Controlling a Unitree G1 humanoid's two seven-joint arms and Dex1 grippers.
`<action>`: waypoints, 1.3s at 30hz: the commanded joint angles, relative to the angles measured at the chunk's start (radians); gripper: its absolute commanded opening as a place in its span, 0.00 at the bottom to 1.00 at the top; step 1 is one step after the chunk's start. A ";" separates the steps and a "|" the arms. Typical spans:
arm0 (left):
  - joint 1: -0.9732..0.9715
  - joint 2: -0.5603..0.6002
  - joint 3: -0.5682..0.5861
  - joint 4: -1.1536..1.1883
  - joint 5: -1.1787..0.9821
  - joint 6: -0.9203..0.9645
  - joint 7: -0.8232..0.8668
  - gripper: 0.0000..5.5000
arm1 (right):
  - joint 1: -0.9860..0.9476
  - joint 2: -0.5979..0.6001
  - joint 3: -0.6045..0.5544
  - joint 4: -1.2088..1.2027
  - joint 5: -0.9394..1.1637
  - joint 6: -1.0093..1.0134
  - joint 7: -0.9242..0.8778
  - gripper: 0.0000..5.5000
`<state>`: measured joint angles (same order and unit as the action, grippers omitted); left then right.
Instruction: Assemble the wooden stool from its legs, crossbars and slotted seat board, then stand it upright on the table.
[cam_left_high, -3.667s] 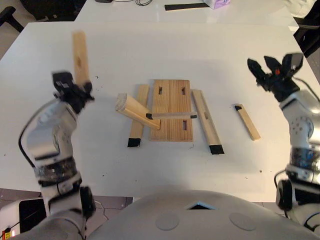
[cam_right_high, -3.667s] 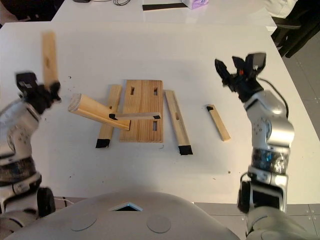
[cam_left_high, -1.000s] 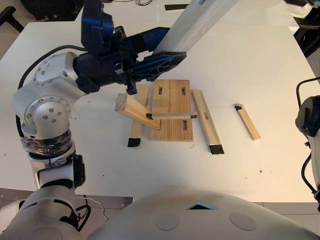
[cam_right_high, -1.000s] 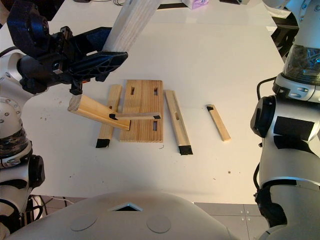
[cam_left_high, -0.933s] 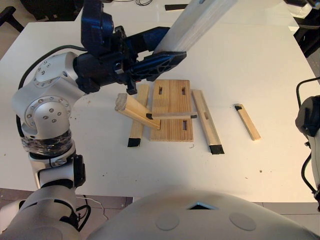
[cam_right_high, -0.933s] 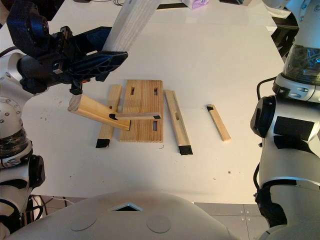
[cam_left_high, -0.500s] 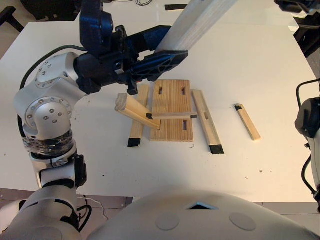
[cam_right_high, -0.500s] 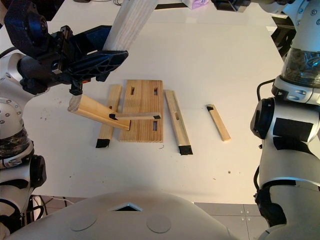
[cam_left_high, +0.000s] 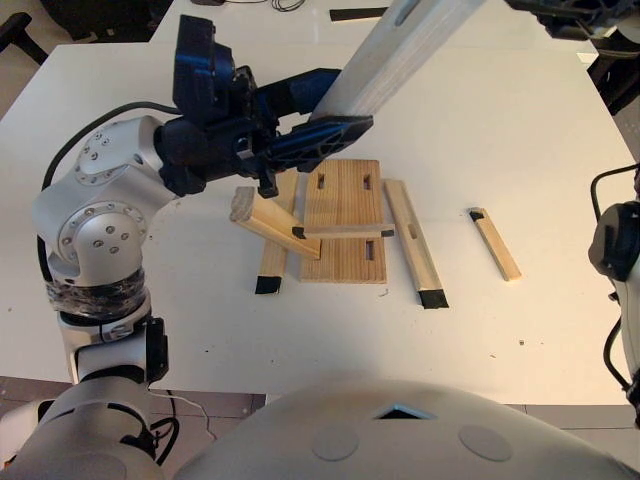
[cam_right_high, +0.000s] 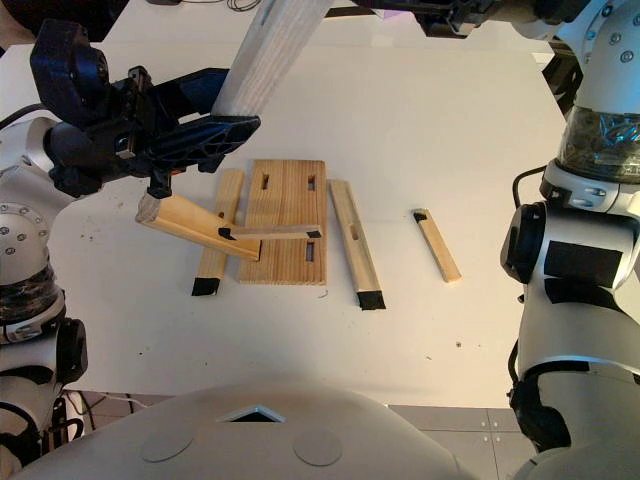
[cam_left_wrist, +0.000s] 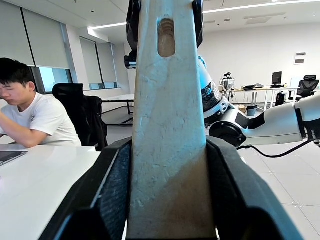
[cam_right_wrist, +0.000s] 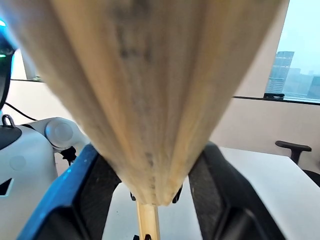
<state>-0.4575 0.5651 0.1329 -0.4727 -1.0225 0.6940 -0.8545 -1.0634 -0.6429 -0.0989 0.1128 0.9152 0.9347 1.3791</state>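
Note:
My left gripper (cam_left_high: 330, 105) is shut on a long wooden leg (cam_left_high: 400, 45), held high above the table and slanting up to the right; its slot shows in the left wrist view (cam_left_wrist: 166, 37). My right gripper (cam_right_high: 420, 15) is shut on the leg's upper end, one finger on each side of the wood (cam_right_wrist: 150, 100). On the table lies the slotted seat board (cam_left_high: 345, 205). A thin crossbar (cam_left_high: 345, 231) lies across it, joined to a leg (cam_left_high: 270, 220) propped at an angle. Two more legs (cam_left_high: 272, 262) (cam_left_high: 413, 240) lie flat beside the board. A short crossbar (cam_left_high: 495, 243) lies to the right.
The white table (cam_left_high: 150, 300) has bare room on the left, along the front edge and behind the parts. A second table at the back carries a black strip (cam_left_high: 358, 13).
Over the last second my right gripper has come in from the top right to the leg's upper end. My left arm has shifted slightly, still holding the leg up.

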 joint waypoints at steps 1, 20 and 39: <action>-0.021 0.001 0.015 0.033 0.028 -0.021 0.028 0.43 | 0.034 -0.018 -0.010 0.012 -0.035 -0.029 -0.020 0.37; 0.113 -0.074 0.299 0.186 0.225 -0.206 0.412 0.58 | 0.513 -0.182 0.004 -0.234 -0.290 -0.319 -0.061 0.37; 0.149 -0.256 0.370 0.332 0.313 -0.243 0.805 0.58 | 0.965 -0.141 -0.012 -0.658 -0.219 -0.339 -0.244 0.37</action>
<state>-0.2961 0.2966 0.5138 -0.1518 -0.7172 0.4429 -0.0420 -0.1129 -0.7890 -0.0970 -0.5290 0.6894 0.6078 1.1541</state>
